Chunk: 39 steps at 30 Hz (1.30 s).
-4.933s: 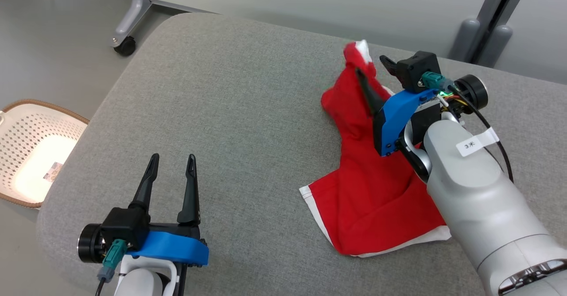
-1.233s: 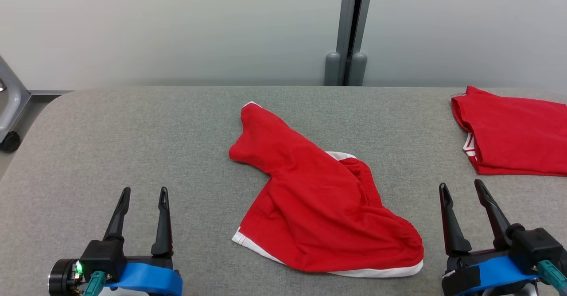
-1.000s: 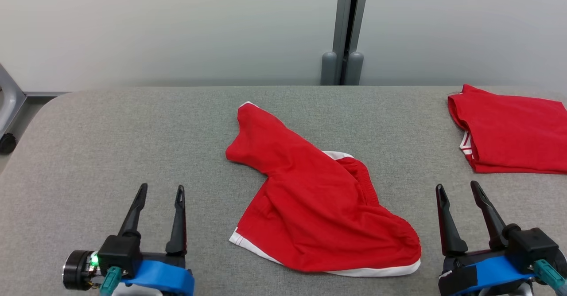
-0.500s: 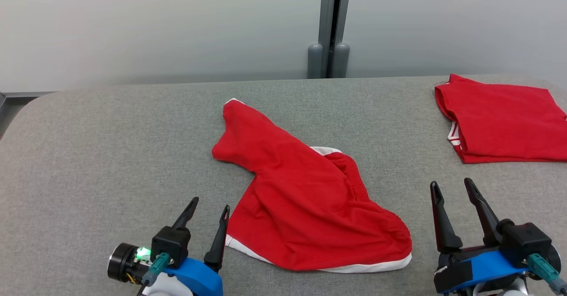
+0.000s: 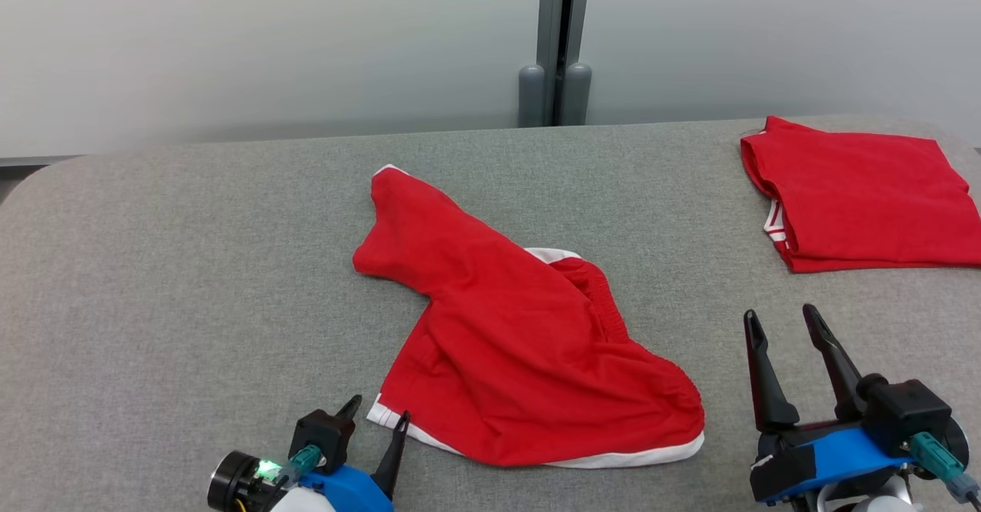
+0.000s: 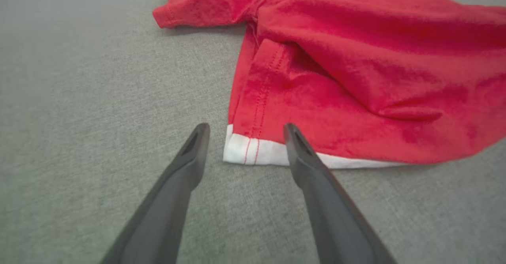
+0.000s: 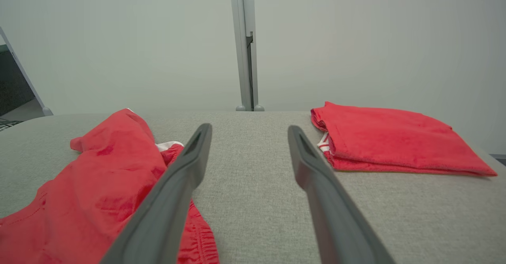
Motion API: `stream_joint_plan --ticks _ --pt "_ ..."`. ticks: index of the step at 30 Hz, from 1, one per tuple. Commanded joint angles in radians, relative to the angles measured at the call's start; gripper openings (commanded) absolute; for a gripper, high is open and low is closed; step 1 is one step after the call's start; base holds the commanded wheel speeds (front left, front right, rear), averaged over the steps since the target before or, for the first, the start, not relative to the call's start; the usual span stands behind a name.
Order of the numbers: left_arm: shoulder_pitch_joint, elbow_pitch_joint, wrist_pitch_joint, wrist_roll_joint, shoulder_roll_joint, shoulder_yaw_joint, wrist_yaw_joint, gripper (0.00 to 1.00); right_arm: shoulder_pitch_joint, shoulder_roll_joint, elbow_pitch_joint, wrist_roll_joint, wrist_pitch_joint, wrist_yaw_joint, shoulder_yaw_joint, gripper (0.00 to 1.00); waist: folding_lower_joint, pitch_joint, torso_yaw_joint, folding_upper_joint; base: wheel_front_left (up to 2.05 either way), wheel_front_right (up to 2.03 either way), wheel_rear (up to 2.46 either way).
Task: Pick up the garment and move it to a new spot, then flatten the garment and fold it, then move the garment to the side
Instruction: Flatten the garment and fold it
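Red shorts with white trim (image 5: 513,336) lie crumpled in the middle of the grey padded table (image 5: 191,267). My left gripper (image 5: 377,412) is open at the bottom of the head view, its tips just short of the shorts' white-hemmed front left corner (image 6: 253,149). In the left wrist view that corner lies between the two fingertips (image 6: 197,135), untouched. My right gripper (image 5: 782,319) stands open and empty to the right of the shorts' elastic waistband (image 5: 674,389). The right wrist view shows the shorts (image 7: 99,185) at its left.
A folded red garment (image 5: 858,190) lies at the table's far right, also seen in the right wrist view as the folded red garment (image 7: 391,137). A grey wall with a vertical post (image 5: 556,37) stands behind the table.
The head camera has swung right and the scene has shifted left. My left gripper has moved right and down toward the shorts' front left corner. The right gripper has let go and drawn back.
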Motion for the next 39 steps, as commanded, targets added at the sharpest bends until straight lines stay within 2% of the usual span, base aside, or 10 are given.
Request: stream_joint_plan --ticks 1,9,10,11,12,13,14,22,37,39 --pt "-0.019 0.011 -0.003 -0.005 0.002 -0.005 -0.001 1.0 -0.007 0.0 0.002 0.001 -0.003 0.0 -0.001 1.0 0.0 0.001 0.0 -0.0001 0.0 0.0 0.0" --pt "-0.071 0.137 -0.031 -0.046 -0.021 -0.054 -0.001 1.0 -0.014 0.0 0.005 -0.005 0.005 0.0 0.007 1.0 0.0 0.011 -0.008 -0.0001 0.0 0.0 0.0" --pt "-0.076 0.15 -0.033 -0.053 -0.022 -0.058 -0.001 0.91 -0.015 0.0 0.005 -0.006 0.006 0.0 0.006 1.0 0.0 0.011 -0.008 -0.0001 0.0 0.0 0.0" --pt "-0.08 0.165 -0.038 -0.059 -0.025 -0.064 -0.001 0.56 -0.015 0.0 0.006 -0.007 0.007 0.0 0.006 1.0 0.0 0.012 -0.009 -0.0001 0.0 0.0 0.0" --pt "-0.086 0.178 -0.04 -0.063 -0.027 -0.07 -0.001 0.44 -0.016 0.0 0.006 -0.009 0.008 0.0 0.005 1.0 0.0 0.012 -0.01 -0.0001 0.0 0.0 0.0" --pt "-0.091 0.191 -0.046 -0.067 -0.028 -0.074 -0.001 0.13 -0.016 0.0 0.006 -0.01 0.008 0.0 0.004 1.0 0.0 0.012 -0.01 -0.0001 0.0 0.0 0.0" --pt "-0.094 0.201 -0.052 -0.074 -0.031 -0.077 -0.001 0.0 -0.015 0.0 0.005 -0.011 0.009 0.0 0.003 1.0 0.0 0.012 -0.009 -0.0001 0.0 0.0 0.0" --pt "-0.119 0.198 -0.11 -0.11 -0.023 -0.035 0.015 0.0 0.013 0.0 0.001 -0.01 0.011 0.0 -0.022 1.0 0.0 0.005 0.043 -0.0001 0.0 0.0 0.0" --pt "0.058 -0.005 -0.119 -0.155 0.048 0.068 0.082 0.0 0.007 0.0 0.038 -0.014 0.006 0.0 -0.06 1.0 0.0 0.012 0.158 -0.0001 0.0 0.0 0.0" --pt "0.065 -0.041 -0.119 -0.147 0.042 0.076 0.095 1.0 0.002 0.0 0.044 -0.014 0.005 0.0 -0.058 1.0 0.0 0.01 0.162 -0.0001 0.0 0.0 0.0"
